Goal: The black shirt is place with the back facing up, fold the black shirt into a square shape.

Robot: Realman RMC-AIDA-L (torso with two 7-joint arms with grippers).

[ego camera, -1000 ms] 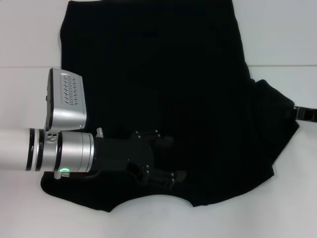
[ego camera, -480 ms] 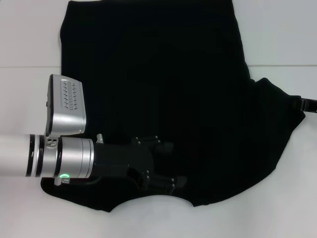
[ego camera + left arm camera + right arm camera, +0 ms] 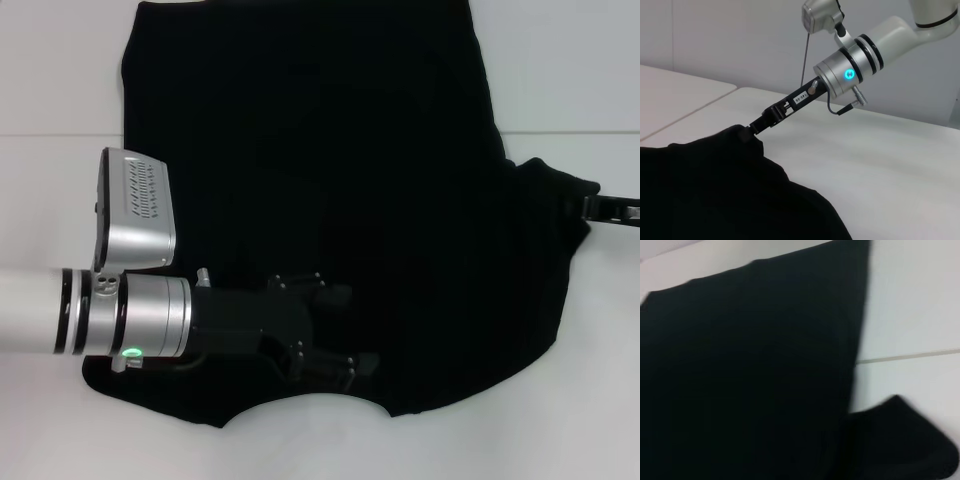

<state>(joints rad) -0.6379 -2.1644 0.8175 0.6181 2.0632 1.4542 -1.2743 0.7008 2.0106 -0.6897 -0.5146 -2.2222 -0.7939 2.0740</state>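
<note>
limp plain black fabric T-shirt [image 3: 330, 180] | right pincer [image 3: 756, 125] clenched on sleeve edge | left pincer [image 3: 345, 330] released above shirt | soft, slumps: grip hems

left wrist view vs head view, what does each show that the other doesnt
Only the left wrist view shows the right arm's silver wrist with its blue light; both views show the right gripper shut on the shirt's sleeve. Only the head view shows the left gripper, open over the shirt, plus the shirt's whole outline. Both show the shirt on the white table.
</note>
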